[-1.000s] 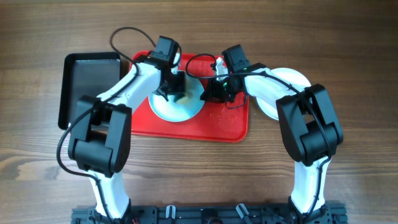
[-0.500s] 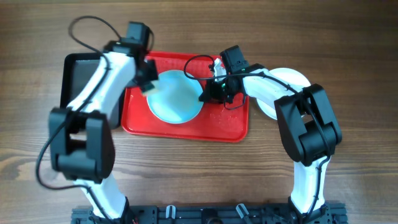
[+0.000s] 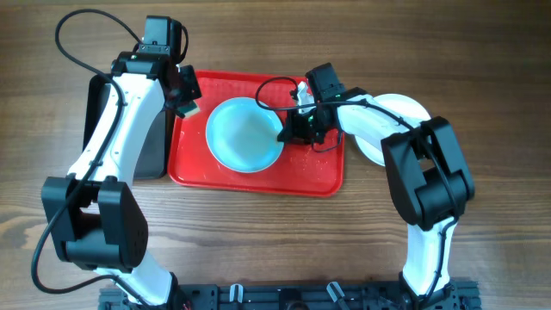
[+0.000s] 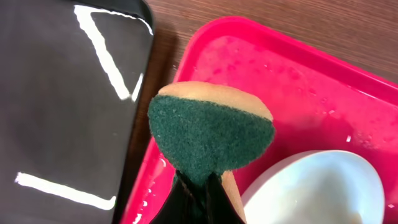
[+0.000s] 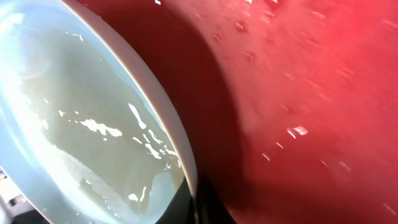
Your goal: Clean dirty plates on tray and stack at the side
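While I scan from the left, the black tray (image 3: 155, 159) lies just beside the red tray (image 3: 310, 176), and my left gripper (image 3: 186, 95) hangs over the red tray's left rim, pinching a green-faced tan sponge (image 4: 211, 130). One pale plate (image 3: 244, 138) sits on the red tray, left of its middle, wet and glistening, with droplets scattered on the red plastic around it. My right gripper (image 3: 293, 129) is pressed shut on that plate's right rim, and a second plate (image 3: 405, 108) rests on the table (image 3: 482, 69) off the red tray's right end, partly hidden under my right arm.
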Available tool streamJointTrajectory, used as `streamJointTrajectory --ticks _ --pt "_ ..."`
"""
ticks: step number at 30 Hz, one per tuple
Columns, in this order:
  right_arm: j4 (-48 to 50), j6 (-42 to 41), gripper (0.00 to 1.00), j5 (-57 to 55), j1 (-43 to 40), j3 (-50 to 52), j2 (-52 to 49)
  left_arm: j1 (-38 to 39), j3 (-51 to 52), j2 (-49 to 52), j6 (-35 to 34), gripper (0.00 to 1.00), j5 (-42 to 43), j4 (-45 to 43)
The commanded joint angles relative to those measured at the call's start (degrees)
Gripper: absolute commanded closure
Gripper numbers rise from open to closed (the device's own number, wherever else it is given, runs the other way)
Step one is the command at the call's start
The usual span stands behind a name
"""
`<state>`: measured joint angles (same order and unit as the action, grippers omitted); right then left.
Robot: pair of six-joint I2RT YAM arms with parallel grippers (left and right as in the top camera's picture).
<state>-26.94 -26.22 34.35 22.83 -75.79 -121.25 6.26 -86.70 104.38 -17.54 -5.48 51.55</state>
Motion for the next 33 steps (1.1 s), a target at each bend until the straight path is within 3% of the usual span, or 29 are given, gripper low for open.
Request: streamJointTrajectory --ticks 1,11,25,33 --pt "-2.75 2.27 0.96 -11.89 0.57 1.11 7.28 0.22 -0.50 -0.11 -0.96 0.96 4.57 0.50" --pt "-10.58 3.32 0.96 -54.10 10.58 1.11 25.86 0.26 3.98 0.11 -1.64 0.96 6.12 0.17" --pt "-14.45 3.30 0.96 -101.07 28.04 1.11 27.15 0.26 5.88 0.11 -2.69 0.96 6.12 0.15" --pt "-14.05 4.04 0.96 -121.42 34.36 1.11 27.15 0.26 5.88 0.11 -2.69 0.96 6.12 0.13"
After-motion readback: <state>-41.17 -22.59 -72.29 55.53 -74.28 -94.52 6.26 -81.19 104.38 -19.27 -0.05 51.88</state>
